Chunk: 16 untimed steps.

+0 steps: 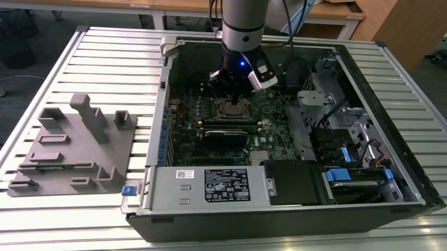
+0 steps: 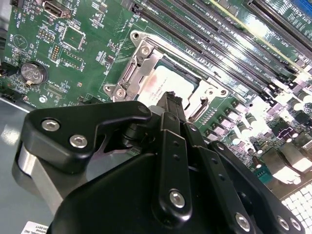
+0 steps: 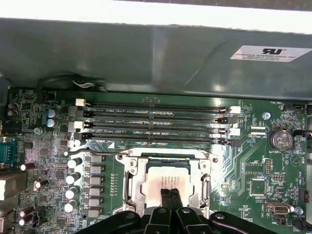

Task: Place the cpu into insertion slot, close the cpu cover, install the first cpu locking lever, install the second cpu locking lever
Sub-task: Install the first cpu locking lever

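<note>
Within the computer case [image 1: 279, 226], the cpu [image 3: 165, 178] was seated in the insertion slot [image 3: 165, 162], framed by the cpu cover [image 3: 134, 183]. The gripper [image 3: 169, 192] was poised over it, jaws pressed together, empty; memory slots [image 3: 156, 122] were seen alongside.

Silver-grey cpu [image 3: 163, 176], green mobo [image 3: 246, 152], blk end effector [image 3: 169, 194], grey case [image 3: 122, 53]

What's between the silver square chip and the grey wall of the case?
In the first wrist view, four long black slots lie side by side between the cpu and the case wall.
</note>
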### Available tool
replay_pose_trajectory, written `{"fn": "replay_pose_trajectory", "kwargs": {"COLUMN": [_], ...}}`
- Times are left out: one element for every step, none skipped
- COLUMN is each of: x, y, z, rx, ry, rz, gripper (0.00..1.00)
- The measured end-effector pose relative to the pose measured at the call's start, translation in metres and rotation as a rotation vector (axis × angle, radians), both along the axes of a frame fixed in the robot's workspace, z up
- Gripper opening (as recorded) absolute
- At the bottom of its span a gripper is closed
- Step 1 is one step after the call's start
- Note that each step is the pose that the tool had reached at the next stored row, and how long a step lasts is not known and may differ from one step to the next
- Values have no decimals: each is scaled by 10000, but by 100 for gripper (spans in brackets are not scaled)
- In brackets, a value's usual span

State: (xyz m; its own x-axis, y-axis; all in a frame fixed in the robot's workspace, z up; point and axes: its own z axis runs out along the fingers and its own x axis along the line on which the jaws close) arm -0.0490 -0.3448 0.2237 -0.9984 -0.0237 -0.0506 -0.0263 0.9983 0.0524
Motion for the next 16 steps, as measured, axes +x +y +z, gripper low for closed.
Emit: {"fn": "replay_pose_trajectory", "kwargs": {"x": [0,0,-1,-1,-1,0,0,0,0,0,0,0,0,0,0,0], "y": [0,0,0,0,0,0,0,0,0,0,0,0,0,0,0,0], "z": [0,-1,-1,-1,-1,-2,-2,-2,-2,-1,1,6,11,18,26,34], "rx": [0,-1,-4,-3,-3,-1,-1,-1,-1,1,0,-1,-1,-1,-1,-1], "ry": [-1,12,25,26,28,32,39,39,40,39,39,40,40,40,40,40], "rz": [0,1,-1,-2,-1,0,0,0,-1,0,0,0,0,0,0,0], "gripper": [11,11,11,11,11,11,11,11,11,11,11,11,11,11,11,11]}}
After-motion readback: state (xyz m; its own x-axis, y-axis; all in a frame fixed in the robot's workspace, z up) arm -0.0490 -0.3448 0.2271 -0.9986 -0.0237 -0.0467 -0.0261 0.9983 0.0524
